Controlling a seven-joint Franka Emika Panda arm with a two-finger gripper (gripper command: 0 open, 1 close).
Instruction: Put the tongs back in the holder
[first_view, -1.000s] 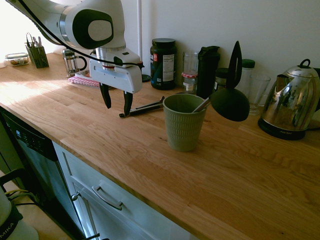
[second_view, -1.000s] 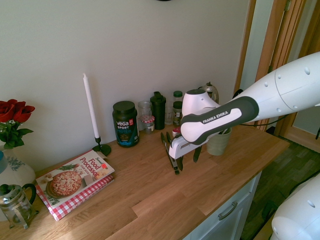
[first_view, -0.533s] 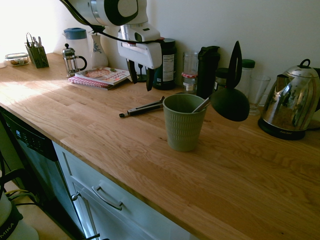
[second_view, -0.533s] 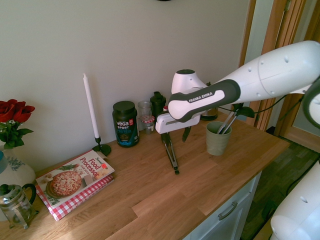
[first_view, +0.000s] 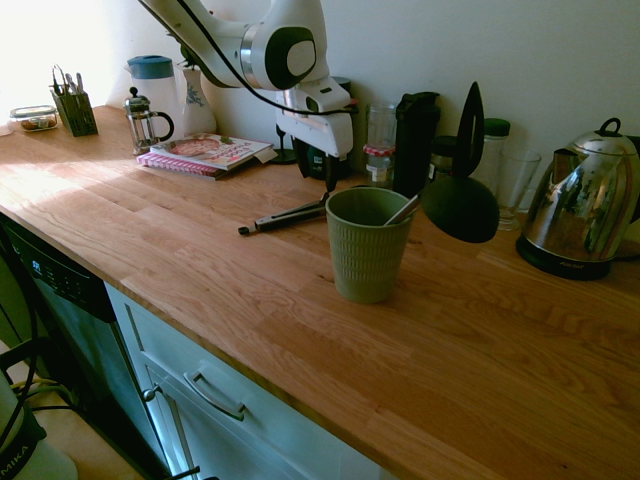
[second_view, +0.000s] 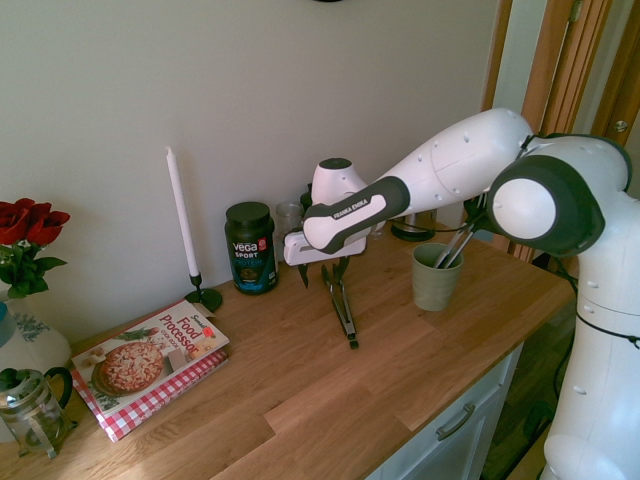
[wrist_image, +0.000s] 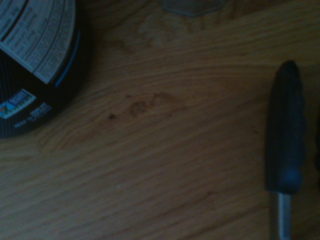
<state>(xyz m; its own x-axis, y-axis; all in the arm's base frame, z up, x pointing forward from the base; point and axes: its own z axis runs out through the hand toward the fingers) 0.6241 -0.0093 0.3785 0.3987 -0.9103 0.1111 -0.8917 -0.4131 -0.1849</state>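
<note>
— What sort of room is it?
— A kitchen. A long wooden countertop (first_view: 250, 260) of pale oak strips runs along a plain off-white wall (second_view: 200, 90).

— And under the counter?
— White cabinet fronts with a metal handle (first_view: 213, 396), and beside them a dark appliance front (first_view: 70, 330).

— How is it lit?
— Strong daylight floods in from the far end in the first exterior view, washing out that corner and brightening the wood.

— Anything else?
— A wooden door frame (second_view: 555, 60) stands at the right in the second exterior view, with dark flooring (second_view: 560, 350) below.
</note>
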